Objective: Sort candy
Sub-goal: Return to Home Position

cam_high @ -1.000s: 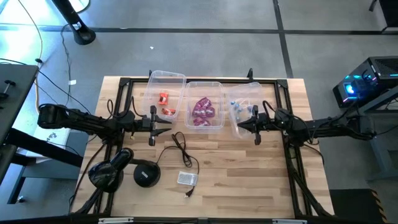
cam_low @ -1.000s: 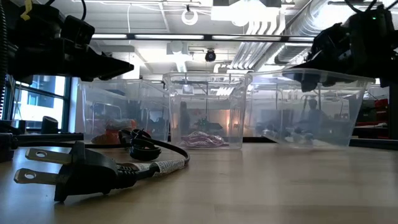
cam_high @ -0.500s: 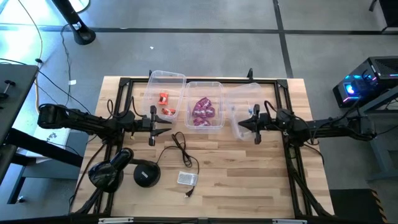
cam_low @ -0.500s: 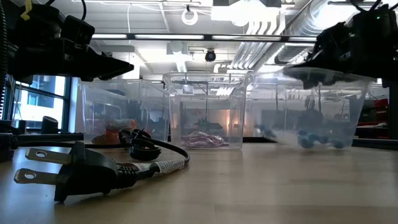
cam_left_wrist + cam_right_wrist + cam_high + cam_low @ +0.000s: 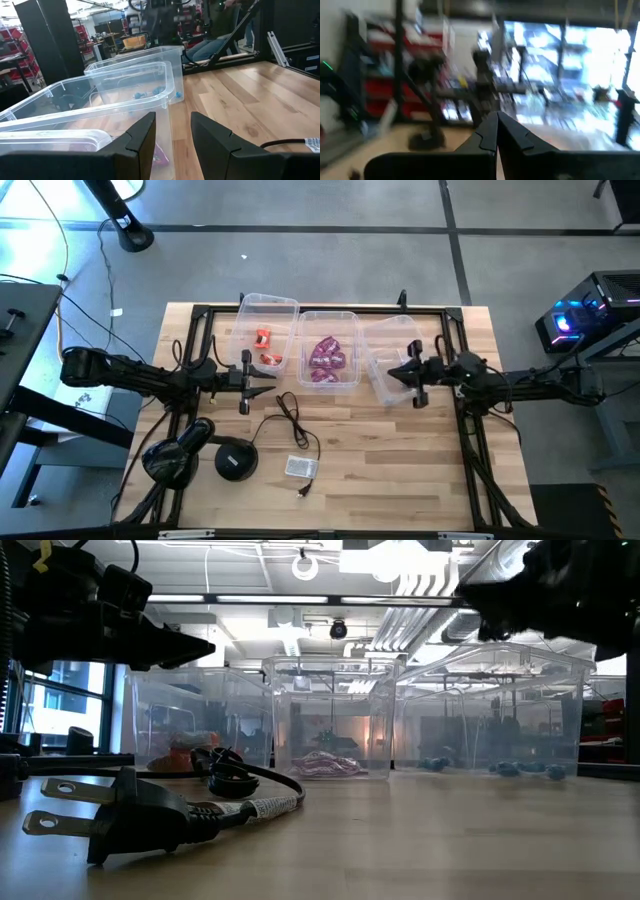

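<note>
R hand [image 5: 397, 372] risen, above bin rim [image 5: 500, 648]

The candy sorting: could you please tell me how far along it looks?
Sorting looks done: orange candy in the left bin, purple candy in the centre bin, blue candy in the right bin; none shows loose on the table. Neither the left gripper nor the right gripper holds anything. Left: both arms retreat home.

Grey concrete floor [image 5: 350, 250], crossed by dark seams. Overhead, exposed ducts [image 5: 420, 585] and strip lights [image 5: 240, 598]. Bright windows [image 5: 55, 690] at left. Red storage bins [image 5: 10, 39] on shelving behind.
</note>
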You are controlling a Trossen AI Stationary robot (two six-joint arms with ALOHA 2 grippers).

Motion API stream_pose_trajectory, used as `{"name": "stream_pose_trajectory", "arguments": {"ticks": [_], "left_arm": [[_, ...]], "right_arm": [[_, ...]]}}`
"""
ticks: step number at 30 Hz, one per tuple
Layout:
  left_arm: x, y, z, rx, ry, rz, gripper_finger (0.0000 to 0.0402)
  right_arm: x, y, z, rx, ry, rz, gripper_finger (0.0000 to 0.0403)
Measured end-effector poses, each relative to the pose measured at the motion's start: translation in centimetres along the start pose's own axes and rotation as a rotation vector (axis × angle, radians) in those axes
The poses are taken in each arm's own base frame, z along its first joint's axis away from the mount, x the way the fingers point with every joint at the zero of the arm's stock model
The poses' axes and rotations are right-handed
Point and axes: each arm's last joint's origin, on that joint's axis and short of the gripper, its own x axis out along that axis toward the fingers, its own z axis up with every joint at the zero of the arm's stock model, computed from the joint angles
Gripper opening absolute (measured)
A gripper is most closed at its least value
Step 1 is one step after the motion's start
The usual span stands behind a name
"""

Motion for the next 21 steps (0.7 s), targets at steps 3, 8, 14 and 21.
{"name": "stream_pose_trajectory", "arguments": {"ticks": [3,8,14,21], "left_arm": [[0.0,0.0,0.0,0.0,0.0,0.0,0.0115],[0.0,0.0,0.0,0.0,0.0,0.0,0.0115],[0.0,0.0,0.0,0.0,0.0,0.0,0.0115],[0.0,0.0,0.0,0.0,0.0,0.0,0.0115]], "right_arm": [[-0.1,0.3,1.4,0.006,-0.138,0.063,0.0],[0.0,1.3,1.7,0.155,-0.151,0.248,0.0],[0.0,3.1,1.8,0.321,-0.112,0.473,0.0],[-0.1,5.2,0.8,0.561,0.105,0.704,0.0]]}}
